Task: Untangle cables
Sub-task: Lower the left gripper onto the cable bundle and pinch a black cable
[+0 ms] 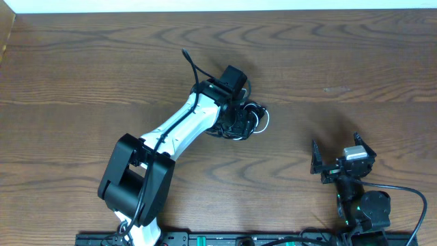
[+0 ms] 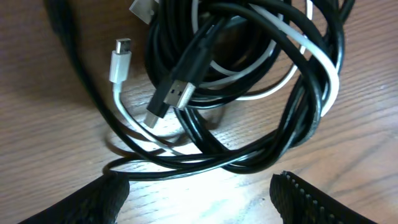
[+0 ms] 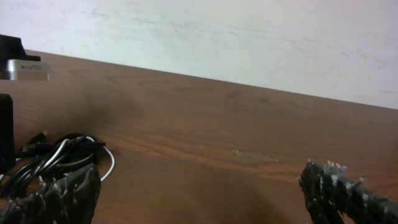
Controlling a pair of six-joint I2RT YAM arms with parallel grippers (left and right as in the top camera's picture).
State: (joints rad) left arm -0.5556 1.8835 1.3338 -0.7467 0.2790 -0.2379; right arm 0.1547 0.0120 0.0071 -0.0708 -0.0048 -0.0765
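Observation:
The cables lie as one tangled heap at the table's middle (image 1: 254, 117). In the left wrist view the black cable (image 2: 261, 74) coils in several loops with the white cable (image 2: 326, 74) threaded through it. A white plug (image 2: 122, 57) lies at the heap's edge and a black USB plug (image 2: 173, 94) on top of the black coils. My left gripper (image 2: 199, 200) hangs open right over the heap's near edge, and a black loop runs just beyond its fingertips (image 2: 99, 198) with nothing between them. My right gripper (image 3: 202, 193) stands open and empty at the lower right (image 1: 336, 152), well apart from the heap (image 3: 59, 155).
The left arm (image 1: 177, 130) reaches diagonally from the lower left, its own thick black wire (image 1: 194, 68) arching off the wrist. The right arm's base (image 1: 365, 208) sits at the front edge. A pale wall (image 3: 249, 37) runs behind the table's far edge.

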